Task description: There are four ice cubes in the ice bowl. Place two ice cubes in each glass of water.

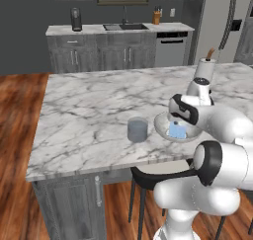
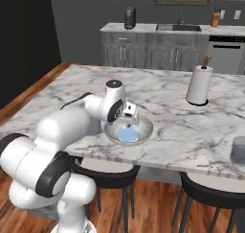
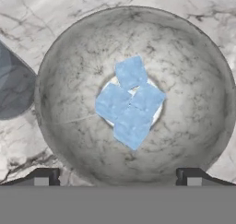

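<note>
**Pincer Held Wide Above Ice Bowl**

The gripper (image 3: pixel 117 177) is being held released, jaws spread wide and grasping nothing, directly above the ice bowl (image 3: pixel 69 57). Four ice cubes (image 3: pixel 130 102) are being kept clustered, touching, at the bowl's centre. One glass of water (image 1: pixel 137 129) is being shown just beside the bowl on the marble island (image 1: pixel 89 100).

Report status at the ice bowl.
Fingers open, above bowl. Four ice cubes clustered at its centre, none taken. Glass beside bowl. Nothing blocking.
</note>
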